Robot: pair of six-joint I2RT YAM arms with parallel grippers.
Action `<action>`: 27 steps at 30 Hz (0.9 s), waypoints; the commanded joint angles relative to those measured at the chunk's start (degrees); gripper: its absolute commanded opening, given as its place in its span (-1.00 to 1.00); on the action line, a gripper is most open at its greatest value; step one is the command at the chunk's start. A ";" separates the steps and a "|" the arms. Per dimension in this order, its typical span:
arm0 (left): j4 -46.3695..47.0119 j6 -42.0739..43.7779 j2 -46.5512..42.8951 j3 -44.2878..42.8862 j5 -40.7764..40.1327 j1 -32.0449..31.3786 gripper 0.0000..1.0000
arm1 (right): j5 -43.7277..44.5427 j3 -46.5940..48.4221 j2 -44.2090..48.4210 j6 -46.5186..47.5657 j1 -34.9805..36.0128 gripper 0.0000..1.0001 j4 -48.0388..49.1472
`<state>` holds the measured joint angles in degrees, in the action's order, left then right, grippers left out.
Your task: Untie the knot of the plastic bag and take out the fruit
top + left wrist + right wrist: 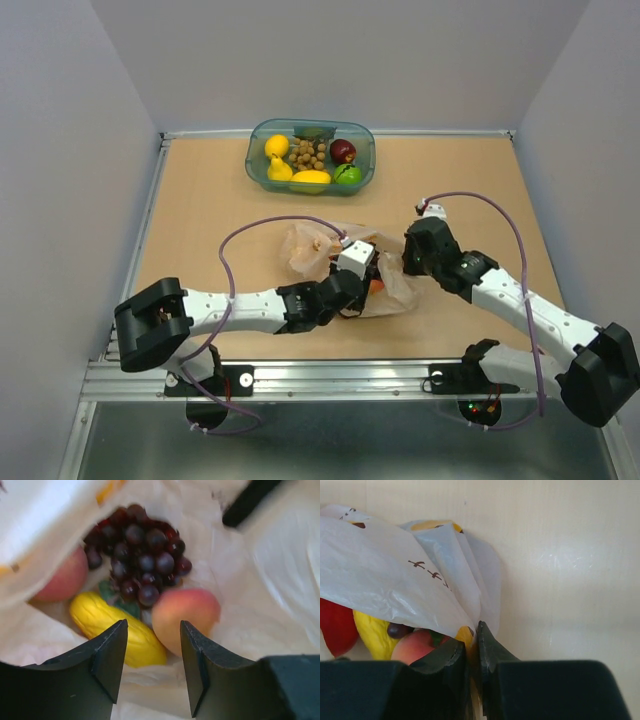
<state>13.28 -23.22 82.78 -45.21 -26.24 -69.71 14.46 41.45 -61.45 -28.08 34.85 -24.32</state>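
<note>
The plastic bag (315,250) lies open mid-table, with no knot to be seen. My left gripper (368,283) is open at the bag's mouth and holds nothing. In the left wrist view its jaws (152,630) stand just short of a pink peach (187,612), a yellow fruit (115,627), a dark purple grape bunch (140,555) and a red-pink fruit (60,577) inside the bag. My right gripper (405,263) is shut on the bag's film edge (474,635) and holds it up. Under the film (395,575) I see a red apple (335,625), the yellow fruit (372,632) and the peach (415,647).
A teal tub (258,170) at the back centre holds yellow fruits, a brown cluster of small balls, a dark red fruit and a green apple. Grey walls close in the table on the left, right and back. A metal rail runs along the near edge.
</note>
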 commanded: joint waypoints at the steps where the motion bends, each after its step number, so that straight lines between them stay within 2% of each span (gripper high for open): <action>1: -3.78 -6.21 -2.01 3.36 0.04 -3.58 0.07 | 9.62 5.30 -2.44 -0.66 -1.35 -0.65 3.31; 8: -8.44 -16.94 -2.10 11.71 1.90 -7.36 -0.01 | 9.36 7.24 -5.96 -2.34 -6.90 -0.53 7.26; 11: -9.06 -19.14 -1.93 12.43 0.84 -7.46 -0.02 | 8.31 9.43 -5.44 0.03 -7.17 -0.36 7.27; 14: -9.76 -19.67 -1.92 10.77 -1.09 -7.46 -0.01 | -0.27 11.72 -2.81 7.13 -7.08 -0.06 6.48; 15: -9.41 -19.75 -2.71 9.28 -1.96 -7.54 0.00 | -3.79 13.55 -0.71 9.25 -7.08 0.21 5.69; 17: -8.54 -19.58 -3.50 8.48 -3.73 -7.54 0.01 | -8.29 15.58 2.64 11.98 -7.08 0.35 2.88; 21: -7.22 -19.05 -3.86 7.07 -6.71 -7.54 0.01 | -18.30 20.59 6.69 16.11 -7.08 0.35 -2.13; 22: -6.60 -18.79 -3.68 6.89 -6.81 -7.54 0.01 | -24.85 21.90 7.56 16.73 -6.99 0.36 -2.40; 25: -5.81 -18.70 -2.63 6.28 -6.55 -7.54 0.01 | -35.94 23.06 7.75 16.21 -6.90 0.35 -2.32; 27: -5.54 -18.70 -1.66 5.92 -6.37 -7.54 0.01 | -39.40 23.85 7.57 15.25 -6.55 0.34 -1.79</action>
<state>6.26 -41.69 80.82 -37.08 -30.33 -76.90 -9.56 62.76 -53.15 -14.24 27.83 -25.17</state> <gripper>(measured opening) 0.505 0.677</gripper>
